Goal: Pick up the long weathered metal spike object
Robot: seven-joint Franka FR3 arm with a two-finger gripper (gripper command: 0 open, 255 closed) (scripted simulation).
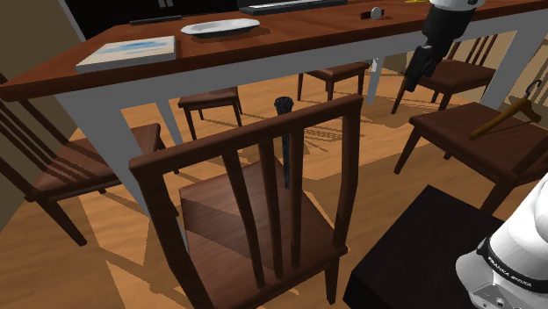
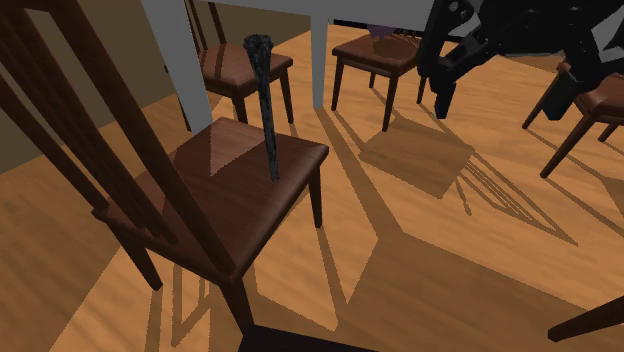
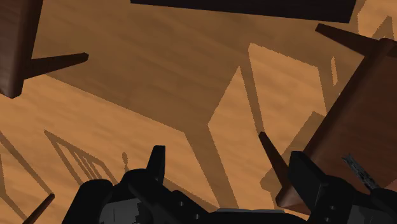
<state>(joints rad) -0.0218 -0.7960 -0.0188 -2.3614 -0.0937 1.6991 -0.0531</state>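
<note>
The spike (image 2: 268, 100) is a long, dark, rough metal rod with a knobbed head. It stands almost upright on the brown seat of the nearest chair (image 2: 240, 180). In the shoulder view the spike (image 1: 286, 145) shows between that chair's back slats. My black gripper (image 2: 445, 85) hangs open and holds nothing, over the wooden floor, well off from the spike toward the second exterior view's right. In the shoulder view the gripper (image 1: 419, 68) is below the table's edge at the upper right. From the wrist, the gripper (image 3: 226, 164) has its fingers apart, and the spike (image 3: 357, 170) lies beyond one finger.
A brown-topped table (image 1: 290, 44) on white legs carries a book (image 1: 127, 53), a white plate (image 1: 219, 26) and small items. Several other wooden chairs (image 1: 457, 75) ring it. A hooked stick (image 1: 509, 112) lies on the right-hand chair. My dark stand (image 1: 413, 255) is at the lower right.
</note>
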